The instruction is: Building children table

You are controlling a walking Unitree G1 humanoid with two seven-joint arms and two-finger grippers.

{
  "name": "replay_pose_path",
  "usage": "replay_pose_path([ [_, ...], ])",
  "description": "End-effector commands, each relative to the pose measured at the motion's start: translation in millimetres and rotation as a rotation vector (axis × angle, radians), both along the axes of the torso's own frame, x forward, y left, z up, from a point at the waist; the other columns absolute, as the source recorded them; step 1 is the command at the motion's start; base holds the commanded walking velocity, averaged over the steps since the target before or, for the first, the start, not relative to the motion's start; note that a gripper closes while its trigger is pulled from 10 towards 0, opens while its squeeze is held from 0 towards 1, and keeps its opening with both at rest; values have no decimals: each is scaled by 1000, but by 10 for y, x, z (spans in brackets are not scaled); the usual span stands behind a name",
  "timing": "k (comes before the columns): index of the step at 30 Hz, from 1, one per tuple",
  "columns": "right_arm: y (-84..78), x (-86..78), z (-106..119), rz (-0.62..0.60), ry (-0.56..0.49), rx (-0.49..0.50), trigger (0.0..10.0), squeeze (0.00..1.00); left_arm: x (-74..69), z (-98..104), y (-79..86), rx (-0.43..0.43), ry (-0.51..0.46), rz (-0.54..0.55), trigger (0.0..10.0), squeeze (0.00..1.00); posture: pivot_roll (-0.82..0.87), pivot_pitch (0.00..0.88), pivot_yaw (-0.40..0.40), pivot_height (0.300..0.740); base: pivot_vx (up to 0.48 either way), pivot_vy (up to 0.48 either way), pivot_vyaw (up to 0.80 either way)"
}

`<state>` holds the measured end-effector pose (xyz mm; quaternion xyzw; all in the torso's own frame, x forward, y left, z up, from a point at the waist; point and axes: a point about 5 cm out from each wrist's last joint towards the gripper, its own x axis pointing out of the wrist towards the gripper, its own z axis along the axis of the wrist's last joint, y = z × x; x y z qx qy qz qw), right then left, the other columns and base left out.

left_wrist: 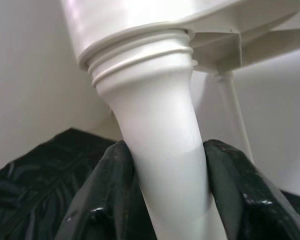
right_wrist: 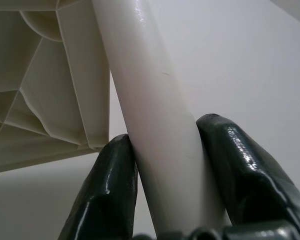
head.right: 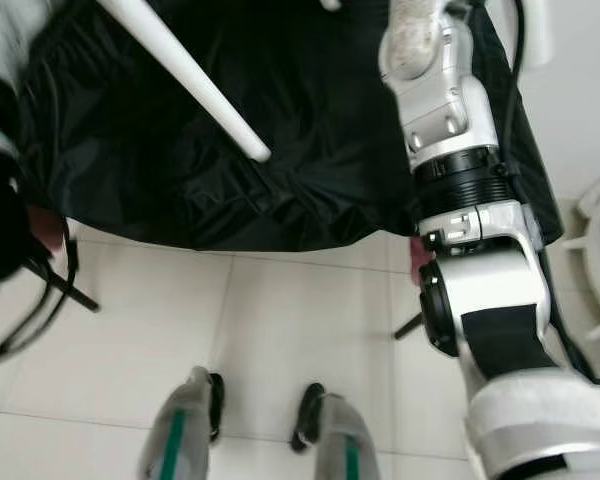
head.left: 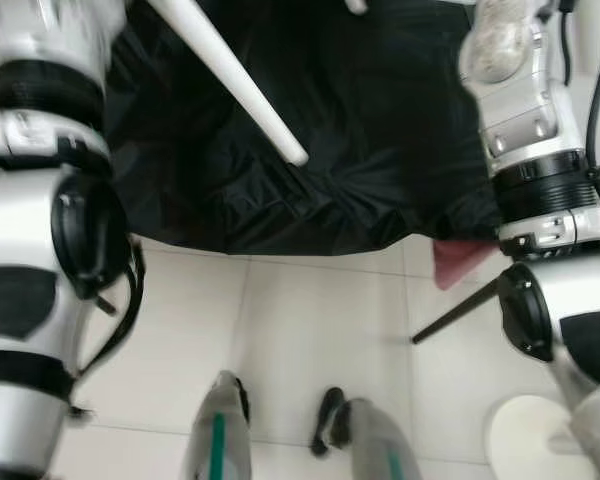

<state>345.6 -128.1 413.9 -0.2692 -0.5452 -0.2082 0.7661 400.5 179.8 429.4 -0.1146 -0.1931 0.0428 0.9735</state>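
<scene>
We find the left gripper [left_wrist: 165,185] clenched around a white table leg [left_wrist: 160,145] threaded into the tabletop underside [left_wrist: 140,20], while the right gripper [right_wrist: 167,185] grasps a second leg [right_wrist: 155,125] beside the ribbed tabletop [right_wrist: 45,75], above black sheeting [head.left: 360,130] at upper frame.

- Both head eyes look steeply down, sharing the black sheet [head.left: 310,150] and tiled floor [head.left: 310,340].
- Each wrist camera sits very close, facing along a white leg [left_wrist: 160,165].
</scene>
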Motion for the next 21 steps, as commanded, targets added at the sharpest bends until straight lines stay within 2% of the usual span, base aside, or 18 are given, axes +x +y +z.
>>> replay_pose_path([
  [1,-35,-126,150,51,-78,63,0,0,9,8,-125,36,-15,-70,1294,0,57,125,26,740,0,0,0],
  [2,-48,-102,109,55,-57,70,0,0,19,-25,-147,62,-6,-66,7059,0,58,132,25,740,0,0,0],
  [3,-48,-102,109,55,-57,70,0,0,19,-25,-147,62,-6,-66,7059,0,58,132,25,740,0,0,0],
  [4,-65,-60,59,49,-26,78,0,0,35,-73,-162,67,10,-67,0,0,65,138,23,740,0,0,0],
  [6,-82,-24,14,52,4,96,0,0,57,-125,-170,57,38,-75,0,0,68,140,22,740,0,0,0],
  [8,-112,53,-125,59,71,120,0,0,89,-227,-192,76,74,-81,0,0,68,147,19,740,0,0,0],
  [12,-147,88,-221,67,112,135,0,0,98,-262,-204,97,79,-79,0,0,70,146,16,740,0,0,0],
  [14,-252,145,-387,46,173,151,0,0,75,-163,-215,113,47,-81,0,0,71,138,19,740,0,0,0],
  [16,-389,221,-631,23,261,212,0,0,34,-8,-212,125,0,-77,0,0,70,132,18,740,0,0,0],
  [19,-416,235,-685,19,280,228,0,0,25,24,-209,126,-9,-76,0,0,70,132,18,740,0,0,0],
  [20,-464,277,-829,27,339,278,0,0,14,56,-243,137,-20,-86,0,0,67,126,27,740,0,0,0],
  [21,-464,277,-829,27,339,278,0,0,14,56,-243,137,-20,-86,0,0,67,126,27,740,0,0,0],
])
